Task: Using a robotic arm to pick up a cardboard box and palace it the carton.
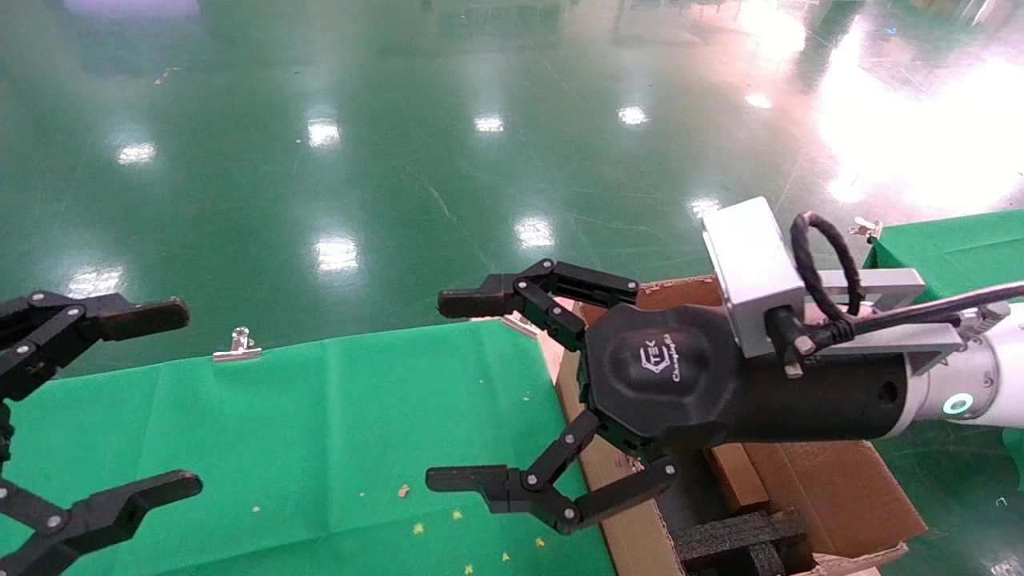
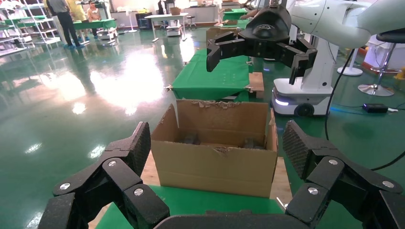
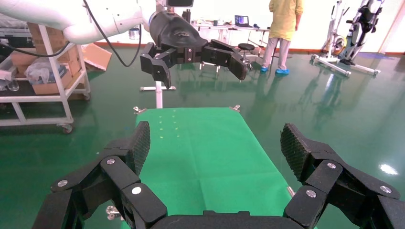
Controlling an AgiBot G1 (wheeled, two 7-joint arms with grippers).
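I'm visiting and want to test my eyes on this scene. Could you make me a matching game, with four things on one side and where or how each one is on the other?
Things:
1. right gripper
2. left gripper
3. carton
4. metal clip

Descriptions:
A. on the far edge of the green cloth
B. open and empty, at the left edge of the head view
C. flaps up, black foam blocks inside
D. open and empty, beside the carton over the green cloth

Pairs: 1-D, 2-B, 3-C, 4-A
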